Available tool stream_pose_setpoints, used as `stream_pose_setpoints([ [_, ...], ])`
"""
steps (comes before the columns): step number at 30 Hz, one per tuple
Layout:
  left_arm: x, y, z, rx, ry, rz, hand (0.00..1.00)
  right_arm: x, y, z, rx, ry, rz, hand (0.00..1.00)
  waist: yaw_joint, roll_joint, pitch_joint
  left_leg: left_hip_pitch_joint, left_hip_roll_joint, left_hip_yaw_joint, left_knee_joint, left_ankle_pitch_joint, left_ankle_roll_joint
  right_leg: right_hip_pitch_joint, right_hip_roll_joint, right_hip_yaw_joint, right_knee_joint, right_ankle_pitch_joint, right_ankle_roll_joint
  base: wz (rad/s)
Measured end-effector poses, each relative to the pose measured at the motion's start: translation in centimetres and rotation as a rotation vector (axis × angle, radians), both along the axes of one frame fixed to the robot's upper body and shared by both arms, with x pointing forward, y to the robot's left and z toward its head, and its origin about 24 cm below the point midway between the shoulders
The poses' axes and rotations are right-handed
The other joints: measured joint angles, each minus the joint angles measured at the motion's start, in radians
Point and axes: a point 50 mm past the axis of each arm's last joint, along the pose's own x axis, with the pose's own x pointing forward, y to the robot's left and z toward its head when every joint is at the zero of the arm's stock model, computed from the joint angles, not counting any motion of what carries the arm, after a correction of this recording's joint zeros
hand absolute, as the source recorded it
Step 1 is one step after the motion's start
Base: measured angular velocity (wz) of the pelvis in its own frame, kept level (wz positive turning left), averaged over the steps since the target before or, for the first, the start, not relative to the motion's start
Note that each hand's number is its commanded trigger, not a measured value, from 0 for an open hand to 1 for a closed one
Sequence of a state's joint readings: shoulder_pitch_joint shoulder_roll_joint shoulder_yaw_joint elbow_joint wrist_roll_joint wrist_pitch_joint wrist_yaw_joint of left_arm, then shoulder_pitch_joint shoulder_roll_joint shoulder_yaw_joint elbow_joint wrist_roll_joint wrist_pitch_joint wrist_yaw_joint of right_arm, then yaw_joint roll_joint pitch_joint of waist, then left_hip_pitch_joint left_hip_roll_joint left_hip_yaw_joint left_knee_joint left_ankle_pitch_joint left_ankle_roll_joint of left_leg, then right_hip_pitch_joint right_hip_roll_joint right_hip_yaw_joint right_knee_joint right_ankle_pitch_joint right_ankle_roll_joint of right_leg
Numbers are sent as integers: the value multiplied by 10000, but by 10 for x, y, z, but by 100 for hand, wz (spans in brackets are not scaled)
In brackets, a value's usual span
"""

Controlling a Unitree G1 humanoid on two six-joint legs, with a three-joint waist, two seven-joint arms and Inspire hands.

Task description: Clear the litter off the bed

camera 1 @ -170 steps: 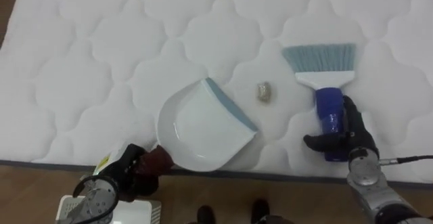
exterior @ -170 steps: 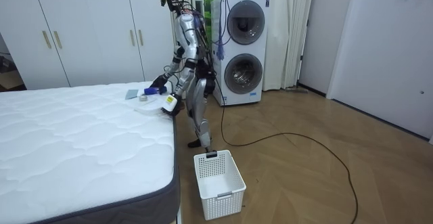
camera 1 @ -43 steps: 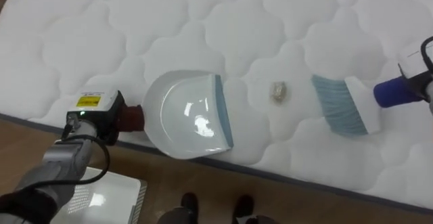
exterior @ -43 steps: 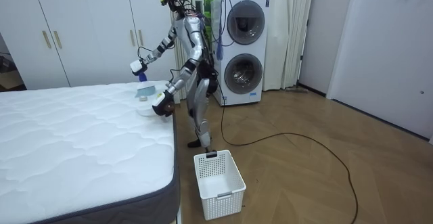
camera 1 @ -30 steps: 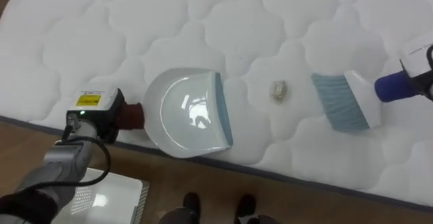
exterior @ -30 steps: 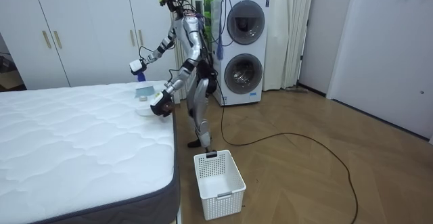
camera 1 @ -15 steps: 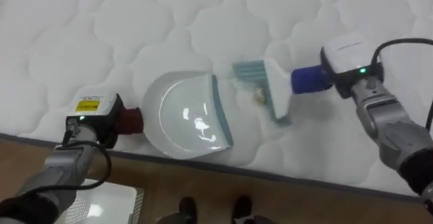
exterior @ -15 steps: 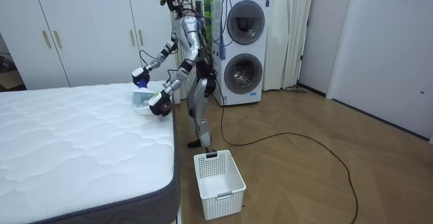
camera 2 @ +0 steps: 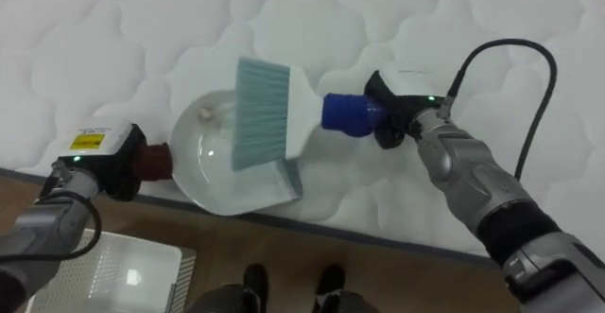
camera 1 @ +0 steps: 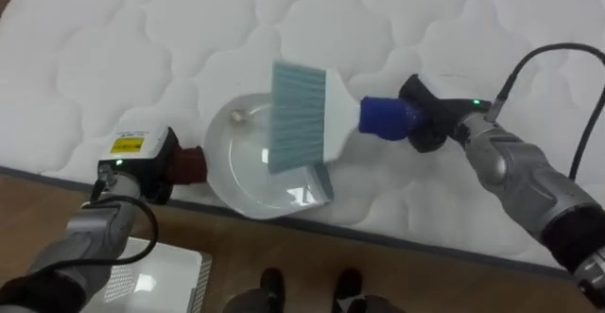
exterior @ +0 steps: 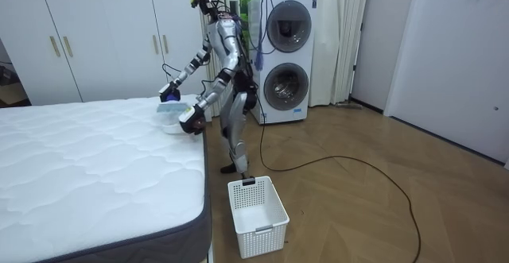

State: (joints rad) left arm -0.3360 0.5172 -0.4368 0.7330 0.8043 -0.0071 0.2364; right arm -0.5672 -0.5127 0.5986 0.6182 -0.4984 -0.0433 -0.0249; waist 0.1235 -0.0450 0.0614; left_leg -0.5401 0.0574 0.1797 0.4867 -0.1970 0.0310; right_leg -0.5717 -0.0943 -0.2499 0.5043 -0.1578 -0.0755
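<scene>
my left hand [camera 1: 140, 166] is closed round the dark red handle of the white dustpan [camera 1: 248, 179], fingers wrapped tight. the pan lies flat on the quilted white mattress [camera 1: 132, 39] just to the right of that hand, near the bed's edge, its blue-lipped mouth turned away from the hand. my right hand [camera 1: 427, 126] is curled fast about the blue handle of the hand brush [camera 1: 310, 114]. the brush reaches out to the left of that hand, and its pale blue bristles hang over the pan's bowl, covering the middle of it. a small pale crumb [camera 1: 237, 117] sits inside the pan, just left of the bristles, between them and my left hand. below my left forearm, down on the wooden floor, stands a white plastic basket [camera 1: 165, 277]. in the room view i stand bent a little at the mattress's corner, both arms out over it, with the stacked washing machines [exterior: 286, 52] behind me.
</scene>
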Motion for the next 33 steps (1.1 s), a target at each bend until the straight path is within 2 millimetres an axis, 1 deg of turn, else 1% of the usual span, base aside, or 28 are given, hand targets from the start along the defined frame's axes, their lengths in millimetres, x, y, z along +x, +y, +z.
stream_pose_setpoints([
  [3, -6, -1, -6, 161, 208, -158, 100, -1, 5, -2, 217, 461, 243, 100, 91, 9, 0, 6, 8, -2, 113, 1, -1, 1, -9, 8, 17, -19, -24, 0],
  [8, -7, -5, -8, 146, 261, -322, 100, -2, 5, -4, 191, 743, 391, 100, 213, 12, -2, -4, -18, 21, 212, -4, 7, -23, -72, 31, 152, -79, 4, 0],
  [11, -7, -5, -8, 180, 263, -372, 100, -3, 7, -4, 231, 795, 528, 100, 228, 13, -3, -2, -27, 22, 213, -4, 8, -40, -80, 41, 237, -85, 6, 0],
  [15, -7, -6, -8, 264, 250, -445, 100, -3, 6, -4, 211, 795, 520, 100, 207, 5, -11, 33, -122, 28, 214, -4, 9, -107, -133, 142, 441, -186, 23, 0],
  [20, -6, -6, -8, 214, 220, -434, 100, -3, 4, -3, 202, 791, 474, 100, 183, -7, -27, 39, -140, 39, 278, -3, 10, -137, -190, 149, 568, -234, 14, 0],
  [22, -6, -8, -8, 156, 221, -462, 100, -3, 2, -3, 448, 848, 367, 100, 156, 3, -34, 45, -153, -3, 295, 2, 19, -105, -222, 109, 541, -236, 13, 5],
  [23, -7, -8, -9, 123, 241, -515, 100, -3, 1, -4, 847, 958, 258, 100, 129, 3, -34, 91, -154, -32, 308, 3, 20, -23, -230, 68, 527, -236, 13, 7],
  [26, -14, -9, -15, 14, 312, -620, 100, -3, -3, -8, 1705, 1238, -58, 100, 82, -1, -39, 419, -182, -71, 197, 2, 21, 313, -246, 26, 443, -249, 39, 3],
  [27, -19, -8, -19, -39, 273, -611, 100, -4, -6, -7, 2027, 1224, -231, 100, 52, -27, -68, 518, -219, -64, 62, 9, 33, 374, -268, 46, 438, -258, 54, 0],
  [28, -21, -9, -20, -76, 276, -606, 100, -4, -9, -7, 2314, 1213, -414, 100, 46, -27, -68, 556, -230, -67, 30, 11, 37, 410, -279, 43, 430, -262, 61, 5],
  [29, -23, -11, -23, -170, 302, -588, 100, -5, -19, -9, 2922, 1212, -930, 100, 38, -29, -73, 642, -251, -90, -44, 19, 48, 496, -280, 41, 385, -262, 83, 10],
  [30, -26, -11, -25, -216, 227, -584, 100, -5, -29, -10, 3491, 1176, -1567, 100, 1, -35, -99, 655, -274, -160, -75, 26, 56, 534, -273, 18, 344, -251, 100, 12],
  [31, -26, -11, -25, -242, 197, -573, 100, -5, -34, -10, 3726, 1101, -1873, 100, -19, -36, -100, 651, -279, -176, -50, 33, 64, 540, -279, 1, 343, -250, 101, 11],
  [33, -29, -7, -26, -375, 12, -305, 100, -7, -50, -8, 4611, 622, -2866, 100, -115, -48, -107, 683, -288, -180, -11, 65, 80, 585, -285, 9, 325, -246, 113, 0],
])
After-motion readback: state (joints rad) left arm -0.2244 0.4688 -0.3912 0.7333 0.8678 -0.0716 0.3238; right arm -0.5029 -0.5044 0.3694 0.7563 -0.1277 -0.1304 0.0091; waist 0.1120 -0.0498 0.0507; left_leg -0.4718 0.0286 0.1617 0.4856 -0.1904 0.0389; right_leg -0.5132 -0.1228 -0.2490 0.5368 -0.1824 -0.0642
